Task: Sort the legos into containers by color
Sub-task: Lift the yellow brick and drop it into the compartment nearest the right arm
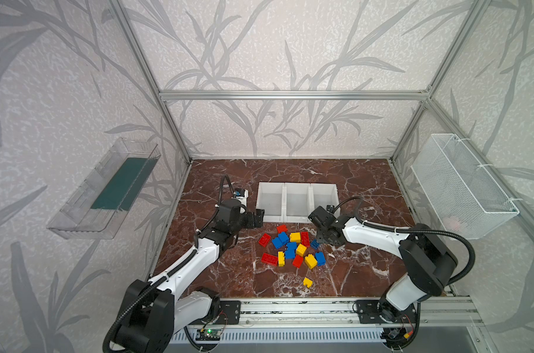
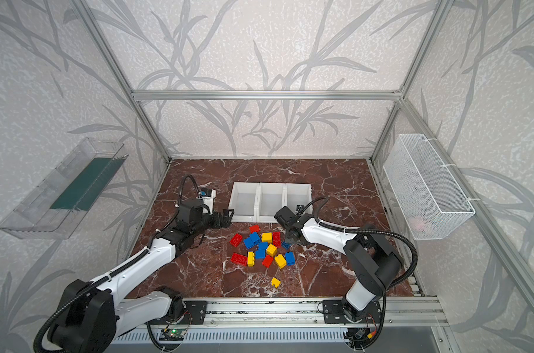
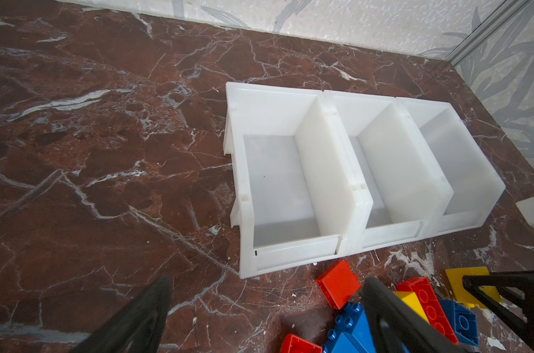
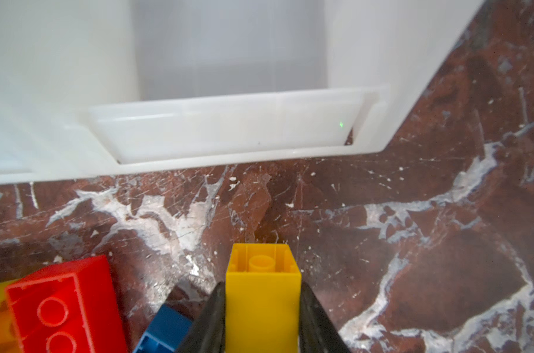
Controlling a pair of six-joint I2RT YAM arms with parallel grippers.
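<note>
- Red, blue and yellow legos (image 1: 293, 247) lie in a heap on the brown marble table (image 1: 290, 174) in a top view. They are just in front of the three white containers (image 1: 284, 198), which stand joined in a row. A stray lego (image 1: 307, 282), yellow, lies alone nearer the front edge.
- We see the left gripper (image 1: 258, 216) beside the front left corner of the containers, with its fingers apart. The right gripper (image 1: 317, 242) points down at the right side of the heap. From up here we cannot see what it holds.
- A clear tray (image 1: 76, 220) hangs on the left wall and a wire basket (image 1: 461, 183) on the right wall.
- In a top view we find the same things again. The legos (image 2: 265, 247) are in front of the containers (image 2: 259, 198). The left gripper (image 2: 227, 217) is beside the row, and the right gripper (image 2: 287, 241) is low over the right side of the heap.
- In the left wrist view the left gripper (image 3: 267, 279) has its two black fingers spread wide over bare table, with nothing between them. The containers (image 3: 327, 159) stand just past it. Some legos (image 3: 339, 287) lie in front of the nearest one.
- In the right wrist view the right gripper (image 4: 262, 287) squeezes a yellow lego (image 4: 262, 311) from both sides. The hollow end of that lego faces the low front of a container (image 4: 229, 128). A red lego and a blue lego lie close beside it. We cannot tell if it is off the table.
</note>
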